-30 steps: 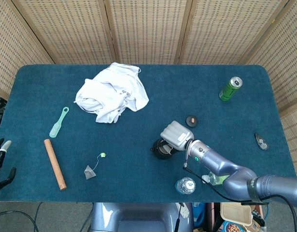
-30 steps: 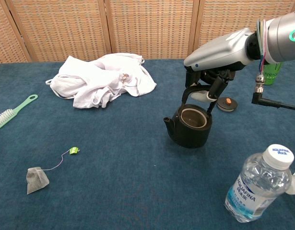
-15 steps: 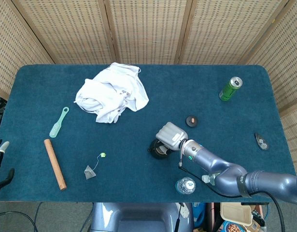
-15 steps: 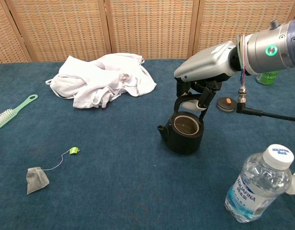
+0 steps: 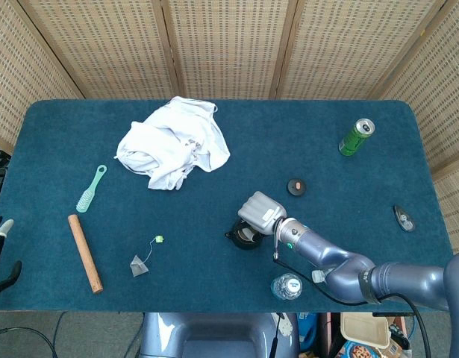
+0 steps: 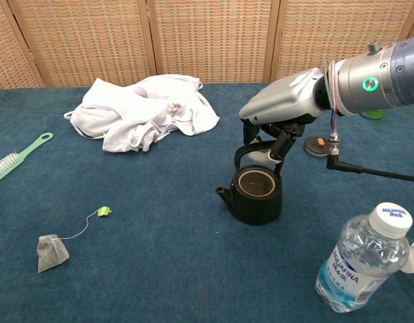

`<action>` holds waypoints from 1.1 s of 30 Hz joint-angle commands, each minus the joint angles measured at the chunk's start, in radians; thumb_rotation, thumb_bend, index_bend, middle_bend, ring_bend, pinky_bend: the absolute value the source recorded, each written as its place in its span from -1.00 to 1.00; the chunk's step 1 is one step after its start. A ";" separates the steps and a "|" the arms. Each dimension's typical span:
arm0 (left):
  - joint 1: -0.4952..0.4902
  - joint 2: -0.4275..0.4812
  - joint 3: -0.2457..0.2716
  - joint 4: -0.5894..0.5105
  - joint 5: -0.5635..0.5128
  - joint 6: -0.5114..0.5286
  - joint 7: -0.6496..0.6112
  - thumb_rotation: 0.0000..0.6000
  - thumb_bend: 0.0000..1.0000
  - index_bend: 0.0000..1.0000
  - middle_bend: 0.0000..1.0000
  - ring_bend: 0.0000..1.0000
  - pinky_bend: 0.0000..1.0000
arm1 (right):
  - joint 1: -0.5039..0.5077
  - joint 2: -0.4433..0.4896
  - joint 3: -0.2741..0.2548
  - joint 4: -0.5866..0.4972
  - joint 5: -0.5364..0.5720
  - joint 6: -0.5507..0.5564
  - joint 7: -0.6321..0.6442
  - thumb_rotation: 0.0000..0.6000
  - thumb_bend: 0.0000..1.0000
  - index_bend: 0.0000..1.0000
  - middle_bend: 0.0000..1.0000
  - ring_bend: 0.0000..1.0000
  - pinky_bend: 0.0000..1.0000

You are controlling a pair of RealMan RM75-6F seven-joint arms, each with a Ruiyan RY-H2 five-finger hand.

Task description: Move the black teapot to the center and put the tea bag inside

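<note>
Directly under the right hand sits the teapot, lidless, spout pointing towards the robot's left; the fingers are clamped on its arched handle from above. Well off to the left of that hand, nearer the robot's edge, lies the tea bag, its string running up and away to a small green tag. The left hand shows only at the table's near-left corner, so it looks closer to the bag; its fingers are apart. Compared with a second ago, hand and teapot have slid leftwards, away from the lid.
</note>
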 commanded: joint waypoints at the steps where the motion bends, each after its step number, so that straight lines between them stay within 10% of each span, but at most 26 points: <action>1: 0.000 0.000 0.000 0.000 0.000 -0.001 -0.001 1.00 -0.13 -1.00 -1.00 -1.00 -1.00 | 0.000 -0.005 -0.006 0.002 -0.001 0.010 -0.001 -0.13 0.44 0.33 0.11 0.37 0.30; 33: -0.002 0.007 -0.006 -0.025 0.008 0.007 0.018 1.00 -0.13 -1.00 -1.00 -1.00 -1.00 | -0.034 0.007 0.002 -0.013 -0.059 0.096 0.053 -0.67 -0.62 -0.75 -0.55 0.22 0.30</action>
